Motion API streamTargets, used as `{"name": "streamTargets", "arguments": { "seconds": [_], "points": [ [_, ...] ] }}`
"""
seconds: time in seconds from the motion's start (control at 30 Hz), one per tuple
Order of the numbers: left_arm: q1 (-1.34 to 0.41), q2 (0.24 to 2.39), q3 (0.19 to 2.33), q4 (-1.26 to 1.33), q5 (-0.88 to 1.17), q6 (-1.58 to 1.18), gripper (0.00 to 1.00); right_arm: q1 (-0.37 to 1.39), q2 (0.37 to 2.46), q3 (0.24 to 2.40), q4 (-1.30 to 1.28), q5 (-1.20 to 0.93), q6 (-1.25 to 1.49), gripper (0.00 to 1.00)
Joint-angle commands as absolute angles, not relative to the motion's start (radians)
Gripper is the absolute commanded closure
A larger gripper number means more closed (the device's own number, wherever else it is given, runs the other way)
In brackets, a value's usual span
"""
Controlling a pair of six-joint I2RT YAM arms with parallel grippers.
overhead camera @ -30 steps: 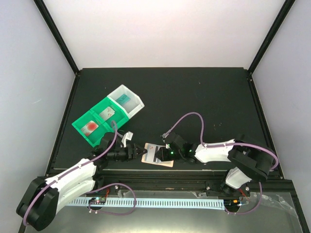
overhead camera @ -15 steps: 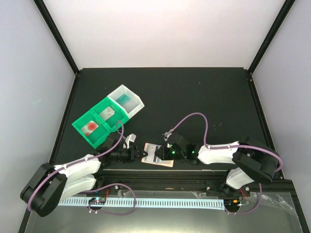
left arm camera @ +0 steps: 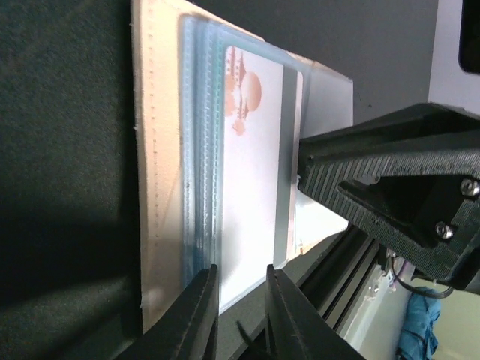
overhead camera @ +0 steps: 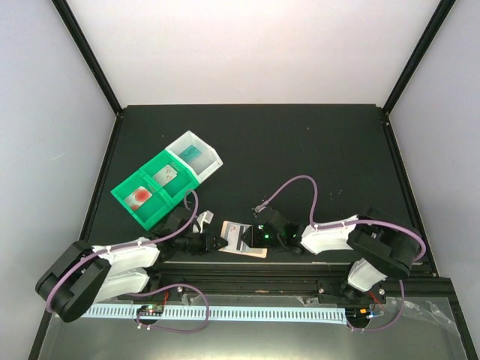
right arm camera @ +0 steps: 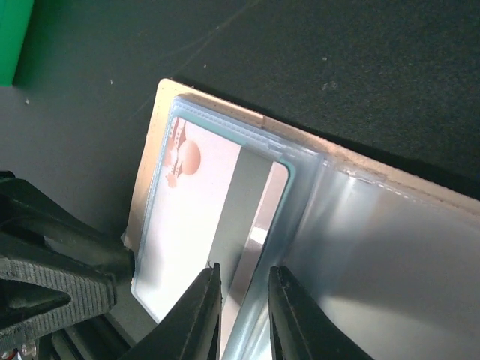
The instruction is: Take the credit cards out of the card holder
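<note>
The card holder (overhead camera: 258, 253) lies open near the table's front edge, showing a peach-tan rim (left arm camera: 161, 187) and pale blue sleeves. A white credit card (left arm camera: 251, 187) with an orange-red mark and a grey stripe sits in its left sleeve (right arm camera: 191, 217). My left gripper (overhead camera: 219, 241) comes in from the left. Its jaws (left arm camera: 241, 315) stand a narrow gap apart over the card's near edge, pinching nothing. My right gripper (overhead camera: 248, 238) hovers over the holder's middle. Its jaws (right arm camera: 244, 315) are slightly apart above the card's striped end and the sleeve edge.
A green bin (overhead camera: 127, 196) and a white bin (overhead camera: 214, 159) stand at the back left, about a hand's width from the holder. They hold a teal card (overhead camera: 191, 154), a pale card (overhead camera: 165, 173) and a card with a red blotch (overhead camera: 140, 196). The table's front rail runs just in front of the holder.
My left gripper's jaws have narrowed a lot and its arm has settled lower beside the holder. The right gripper has barely moved.
</note>
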State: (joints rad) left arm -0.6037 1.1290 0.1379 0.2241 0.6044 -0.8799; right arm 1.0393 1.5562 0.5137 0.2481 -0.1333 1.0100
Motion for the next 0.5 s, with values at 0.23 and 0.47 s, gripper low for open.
{"name": "streamTargets", "arguments": {
  "seconds": [0.23,0.47],
  "points": [
    [-0.687,1.096,0.094,0.307,0.544,-0.952,0.90,1.045,1.590,0.487,0.371,-0.168,0.978,0.88],
    [-0.699,1.074,0.100,0.264,0.514,-0.950,0.90,1.045,1.574,0.471,0.411,-0.187,0.989,0.99]
  ]
}}
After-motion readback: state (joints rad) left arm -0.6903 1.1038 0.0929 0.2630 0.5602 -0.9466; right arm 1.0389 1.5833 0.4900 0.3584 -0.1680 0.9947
